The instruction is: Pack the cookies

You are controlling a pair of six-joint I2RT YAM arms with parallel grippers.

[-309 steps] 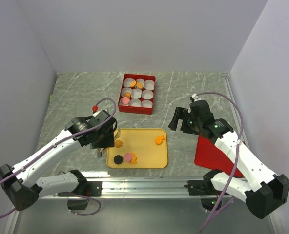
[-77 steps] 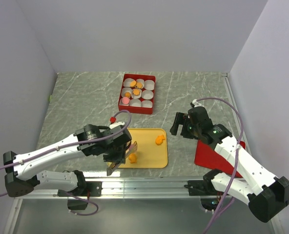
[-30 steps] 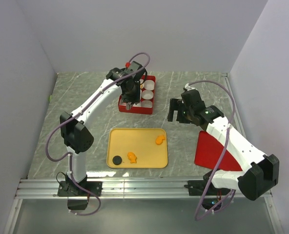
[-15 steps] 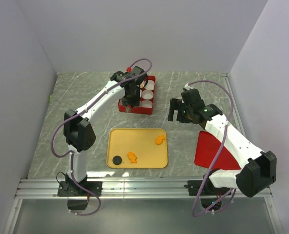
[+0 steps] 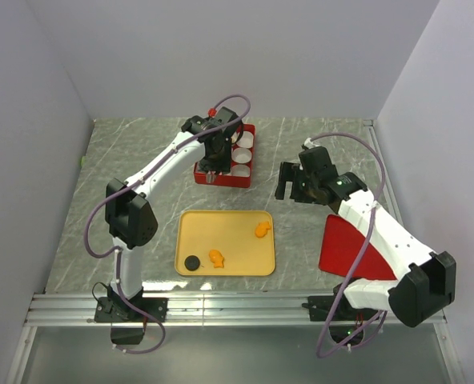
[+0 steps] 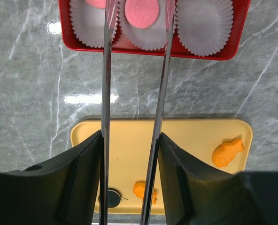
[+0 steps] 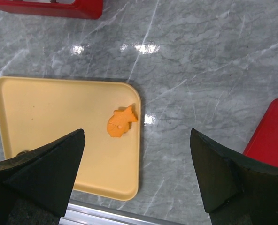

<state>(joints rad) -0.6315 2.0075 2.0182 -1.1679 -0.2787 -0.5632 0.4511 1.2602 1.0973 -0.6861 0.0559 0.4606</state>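
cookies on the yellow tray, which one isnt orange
The round black cookie in the yellow tray's near-left corner; the fish-shaped cookie and the small piece are both orange.

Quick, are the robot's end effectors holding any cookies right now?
Left end effector: open, holding nothing.
Right end effector: open, holding nothing.

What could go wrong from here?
1. The left tool is open, its fingers straddling the pink cookie in a paper cup. An off-centre lift could snag the fluted paper and drag the cup or cookie out of the red box.
2. The fish-shaped cookie lies near the edge of the yellow tray. A clumsy grasp by the open right tool might push it onto the table.
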